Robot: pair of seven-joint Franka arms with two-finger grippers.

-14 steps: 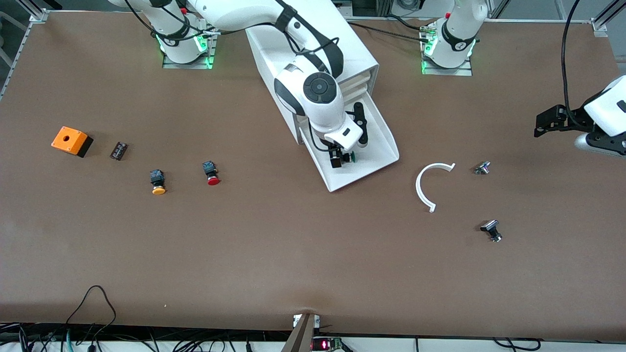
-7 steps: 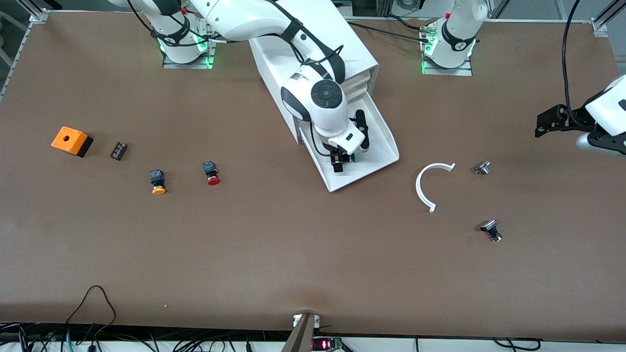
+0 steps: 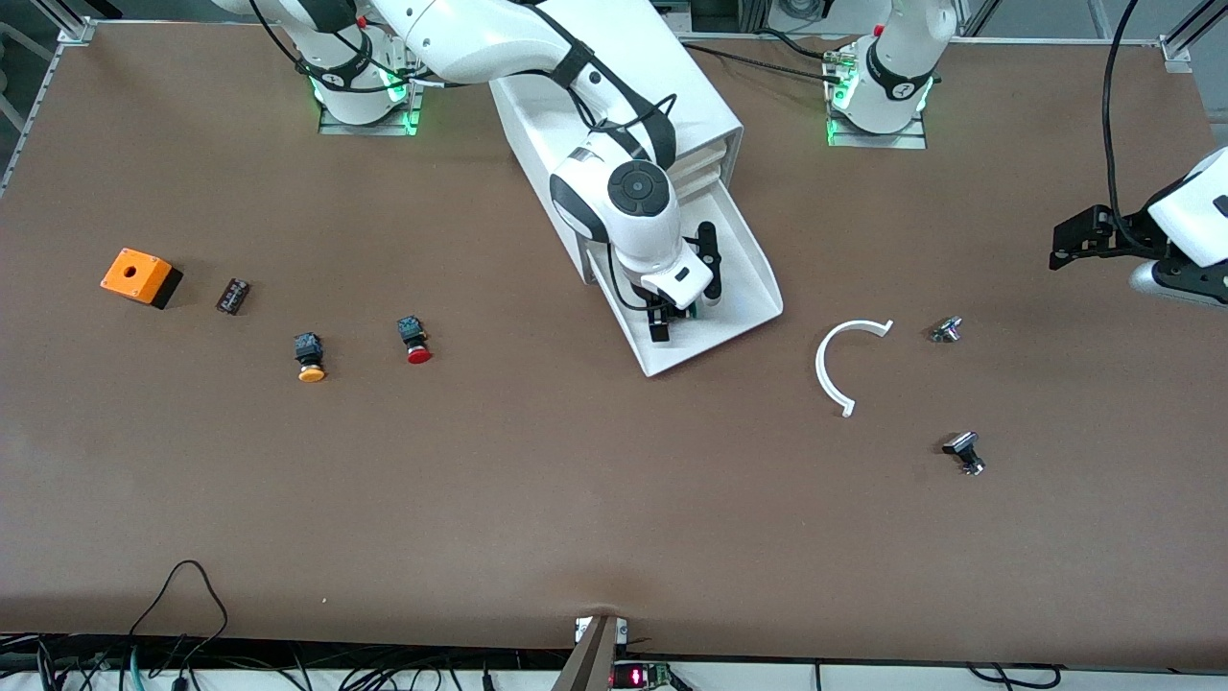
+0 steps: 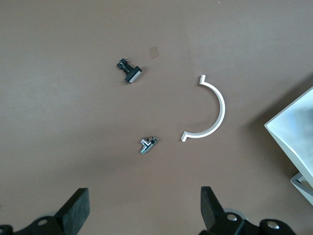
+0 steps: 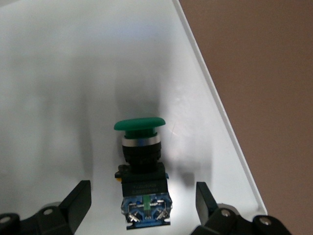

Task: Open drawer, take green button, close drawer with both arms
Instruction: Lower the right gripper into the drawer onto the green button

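My right gripper (image 3: 676, 321) is down inside the open drawer (image 3: 743, 288), the lowest tray of the white cabinet (image 3: 614, 106), which is pulled out toward the front camera. In my right wrist view the gripper (image 5: 142, 205) has its fingers (image 5: 78, 200) spread wide, one on each side of the button (image 5: 142, 166) and not touching it. The button lies on its side on the drawer floor (image 5: 63, 98), green cap pointing away from my wrist, black body and blue terminal end between my fingers (only a sliver of green (image 3: 698, 309) shows in the front view, under my wrist).

My left gripper (image 3: 1079, 240) waits in the air over the table's left-arm end, well apart from the cabinet. Its fingers (image 4: 76, 213) are wide apart and hold nothing.

Below it on the brown table (image 3: 576, 499) lie a white half-ring (image 3: 839, 360), a small silver fitting (image 3: 946, 329) and a black-and-silver part (image 3: 964, 451), all apart from one another. Toward the right arm's end sit the red-capped button (image 3: 414, 342), the orange-yellow-capped one (image 3: 309, 358), a small dark block (image 3: 233, 296) and an orange box (image 3: 140, 276) with a hole in its top.
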